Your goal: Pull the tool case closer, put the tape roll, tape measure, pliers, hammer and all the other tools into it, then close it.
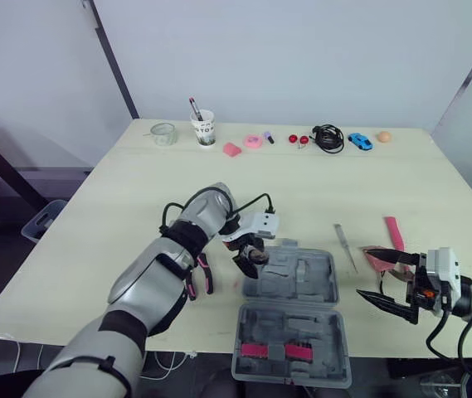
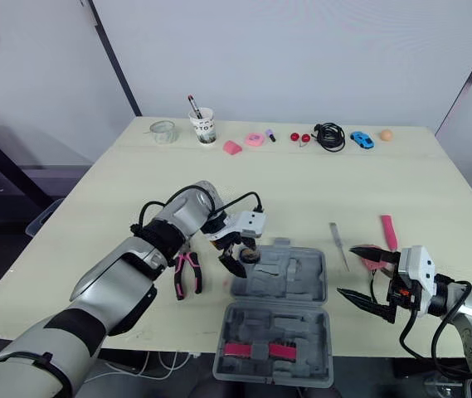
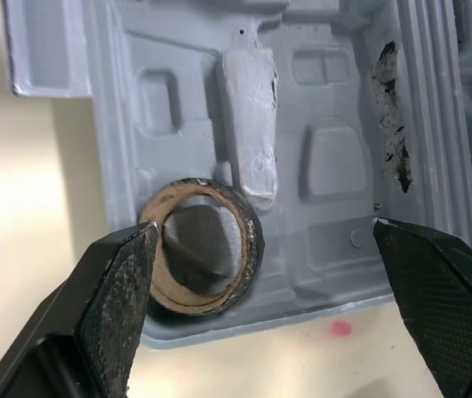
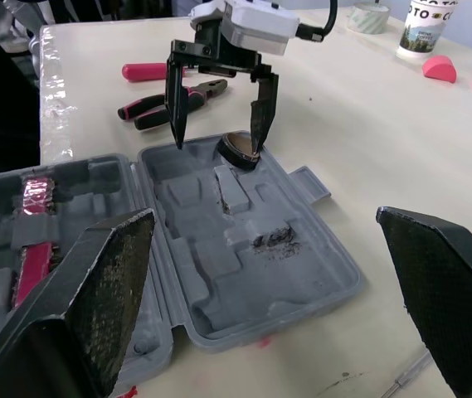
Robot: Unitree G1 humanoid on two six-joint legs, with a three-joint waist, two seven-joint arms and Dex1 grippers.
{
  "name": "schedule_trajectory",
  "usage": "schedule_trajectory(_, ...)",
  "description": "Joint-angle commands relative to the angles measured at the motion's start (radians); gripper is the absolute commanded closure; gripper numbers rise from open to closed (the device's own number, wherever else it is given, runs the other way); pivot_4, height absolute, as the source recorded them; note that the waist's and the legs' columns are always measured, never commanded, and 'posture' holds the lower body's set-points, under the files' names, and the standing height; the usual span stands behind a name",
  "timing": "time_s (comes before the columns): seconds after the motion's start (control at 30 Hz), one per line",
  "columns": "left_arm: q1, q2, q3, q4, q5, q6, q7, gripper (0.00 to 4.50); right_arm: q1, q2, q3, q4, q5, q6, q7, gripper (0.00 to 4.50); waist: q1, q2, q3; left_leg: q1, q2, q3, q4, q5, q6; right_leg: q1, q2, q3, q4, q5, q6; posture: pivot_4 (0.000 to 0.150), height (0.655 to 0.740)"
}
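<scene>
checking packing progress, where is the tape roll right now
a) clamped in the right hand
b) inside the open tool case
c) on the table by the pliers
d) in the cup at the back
b: the tape roll rests in a corner of the open tool case, with the left hand open above it.

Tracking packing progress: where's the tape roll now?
In the head views, the tape roll lies in the far left corner of the open case, below the open left gripper, with the pliers on the table to its left.
</scene>
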Motion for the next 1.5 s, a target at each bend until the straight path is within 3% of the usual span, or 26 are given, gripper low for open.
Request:
schedule_trajectory(0.03,-0.03,0.038,-0.021,-0.096,-0.065,0.029,-0.058,0.12,-0.007,0.003,-0.008,-0.034,0.01,-0.003,-0.009,0.0,0.0,0.0,0.0,0.0,0.0,0.0,0.0,0.0,0.0,0.0,0.0,0.0,0.0,0.0,0.0,0.15,0.74)
schedule_trajectory(0.27,-0.018,0.097,-0.048,-0.192,-0.151,0.069,-0.058,0.12,0.001,0.015,-0.005,-0.006,0.003,-0.032,0.0,0.0,0.0,0.0,0.0,0.0,0.0,0.0,0.0,0.0,0.0,0.0,0.0,0.0,0.0,0.0,0.0,0.15,0.74)
schedule_trajectory(0.43,0.061,0.139,0.015,-0.201,-0.229,-0.009,-0.058,0.12,0.0,0.026,-0.005,0.011,-0.003,-0.052,0.002,0.0,-0.004,0.0,0.0,0.0,0.0,0.0,0.0,0.0,0.0,0.0,0.0,0.0,0.0,0.0,0.0,0.15,0.74)
schedule_trajectory(0.67,0.212,0.137,0.209,-0.214,-0.366,-0.089,-0.014,0.12,0.004,0.03,-0.011,-0.013,-0.004,-0.049,-0.026,0.0,-0.008,0.0,0.0,0.001,0.0,0.0,0.0,0.0,0.0,0.0,0.0,0.0,0.001,0.0,0.0,0.15,0.74)
schedule_trajectory(0.73,0.234,0.141,0.253,-0.203,-0.397,-0.091,-0.014,1.17,0.003,0.03,-0.012,-0.011,-0.005,-0.051,-0.028,0.0,-0.007,0.0,0.0,0.001,0.0,0.0,0.0,0.0,0.0,0.0,0.0,0.0,0.001,0.0,0.0,0.15,0.74)
schedule_trajectory(0.77,0.24,0.14,0.278,-0.192,-0.413,-0.094,-0.013,1.17,0.001,0.029,-0.011,-0.009,-0.006,-0.052,-0.029,0.0,-0.005,0.0,0.0,0.001,0.0,0.0,0.0,0.0,0.0,0.0,0.0,0.0,0.001,0.0,0.0,0.15,0.74)
schedule_trajectory(0.93,0.256,0.126,0.327,-0.144,-0.422,-0.18,-0.006,3.28,-0.007,0.04,-0.001,-0.005,-0.012,-0.059,-0.042,0.0,-0.004,0.0,0.0,0.001,0.0,0.0,0.0,0.0,0.0,0.0,0.0,0.0,0.001,0.0,0.0,0.15,0.74)
schedule_trajectory(1.5,0.202,0.01,0.36,0.207,-0.336,-0.528,0.091,3.28,0.022,0.079,0.006,-0.007,-0.033,-0.097,-0.065,0.0,0.0,0.0,0.0,0.0,0.0,0.0,0.0,0.0,0.0,0.0,0.0,0.0,0.001,0.0,0.0,0.15,0.74)
